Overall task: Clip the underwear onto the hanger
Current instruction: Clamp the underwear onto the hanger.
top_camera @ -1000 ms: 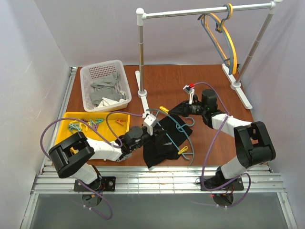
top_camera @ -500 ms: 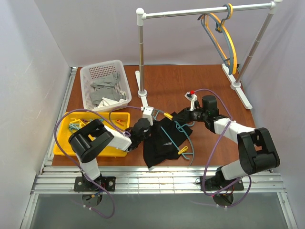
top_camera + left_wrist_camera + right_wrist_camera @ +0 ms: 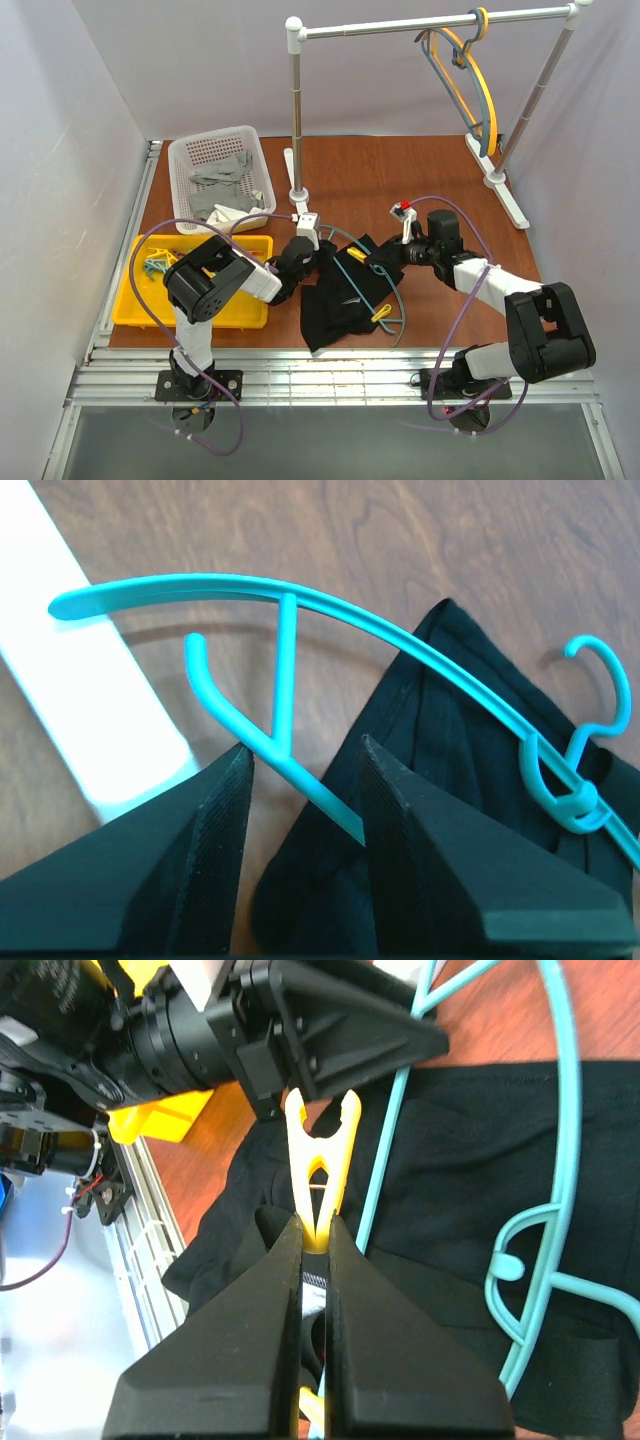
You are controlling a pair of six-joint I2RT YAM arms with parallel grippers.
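The black underwear (image 3: 335,300) lies crumpled on the table with the teal hanger (image 3: 390,290) lying across it. A yellow clothespin (image 3: 381,313) sits on the hanger's near end. My left gripper (image 3: 303,255) is at the hanger's left end, open, with a thin teal bar (image 3: 300,775) passing between the jaws and touching the right finger. In the left wrist view the underwear (image 3: 470,720) lies under the hanger. My right gripper (image 3: 375,255) is shut on a second yellow clothespin (image 3: 320,1170), held over the underwear (image 3: 480,1210) beside the hanger (image 3: 565,1110).
A white basket (image 3: 190,150) of grey cloths stands at the back left. A yellow tray (image 3: 135,300) with clips is near left. The rack's white base (image 3: 80,690) is just left of my left gripper. A yellow and a grey-blue hanger (image 3: 465,80) hang on the rail.
My left gripper has moved slightly away from me, at the hanger's left end by the rack base. My right gripper has shifted slightly right with the clothespin.
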